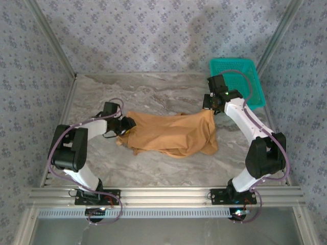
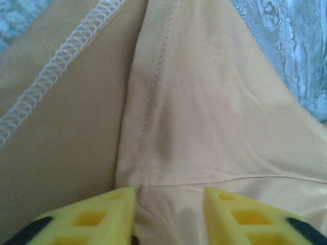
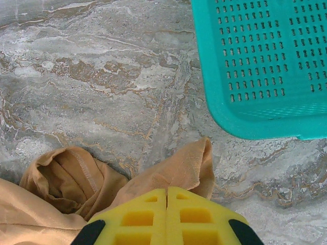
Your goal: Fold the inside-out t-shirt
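Overhead, the inside-out t-shirt (image 1: 171, 133) lies rumpled across the middle of the marble table (image 1: 153, 171), drawn into a loose band between my two arms. The left gripper (image 1: 125, 124) sits at its left end. The right gripper (image 1: 211, 104) holds the right corner raised, near the teal basket (image 1: 240, 76). I judge the step in hand to be spreading the shirt flat before any fold, and it is far from flat: the near edge is doubled and creased.

From the left wrist, the left gripper (image 2: 170, 219) is released, its jaws standing apart with a flat run of cloth and a stitched seam between them. A white overlock seam (image 2: 56, 66) runs up the left, so the wrong side faces out. Before pulling, I would clench here on the seam junction, taking a clean layer rather than a bunch.

From the right wrist, the right gripper (image 3: 167, 206) is clenched on a corner of the shirt, which stands up out of the meeting pads. A sleeve-like opening lies to the left on the table. The basket is close ahead on the right, so I would draw outward and low, away from its rim. Even tension on both ends should let the cloth slide without slipping out of the pinch.
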### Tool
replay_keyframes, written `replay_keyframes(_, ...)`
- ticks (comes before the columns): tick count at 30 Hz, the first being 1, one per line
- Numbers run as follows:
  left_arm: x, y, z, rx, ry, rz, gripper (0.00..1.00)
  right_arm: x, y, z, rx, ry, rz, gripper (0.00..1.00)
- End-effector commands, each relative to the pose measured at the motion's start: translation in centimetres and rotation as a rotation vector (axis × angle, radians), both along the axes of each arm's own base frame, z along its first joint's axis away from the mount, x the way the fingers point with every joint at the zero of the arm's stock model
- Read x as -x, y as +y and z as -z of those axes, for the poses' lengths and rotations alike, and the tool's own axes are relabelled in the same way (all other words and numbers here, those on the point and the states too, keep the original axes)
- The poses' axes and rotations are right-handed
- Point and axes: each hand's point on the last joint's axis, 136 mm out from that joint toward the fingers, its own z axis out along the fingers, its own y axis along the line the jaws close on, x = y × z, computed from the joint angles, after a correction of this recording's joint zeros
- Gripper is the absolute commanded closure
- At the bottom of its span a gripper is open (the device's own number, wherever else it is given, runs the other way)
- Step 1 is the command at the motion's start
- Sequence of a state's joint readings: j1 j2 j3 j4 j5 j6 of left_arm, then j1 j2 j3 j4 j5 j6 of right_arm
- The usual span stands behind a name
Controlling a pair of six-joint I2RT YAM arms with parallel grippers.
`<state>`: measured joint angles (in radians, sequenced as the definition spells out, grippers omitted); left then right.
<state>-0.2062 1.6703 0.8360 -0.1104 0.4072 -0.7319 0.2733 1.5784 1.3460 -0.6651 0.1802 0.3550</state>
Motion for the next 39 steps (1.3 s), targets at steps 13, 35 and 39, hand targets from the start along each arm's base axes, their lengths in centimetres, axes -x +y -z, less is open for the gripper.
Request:
replay_keyframes(13,-3.4,1.3,-10.1,-0.085,-0.246,-0.053,1.00,0.7,-1.0,-3.3,-0.005,-0.057,0.044,1.00)
replay_keyframes(35,-2.9,11.0,-46.8,-0.057,-1.032,-0.252,1.00,2.6,-1.0,-33.0,-0.410,-0.749,-0.024,1.00)
replay_keyframes(39,1.2,11.6,-50.7,-0.062,-1.143,-0.270,1.00,6.2,0.0,-36.8,-0.490,-0.830,-0.104,1.00)
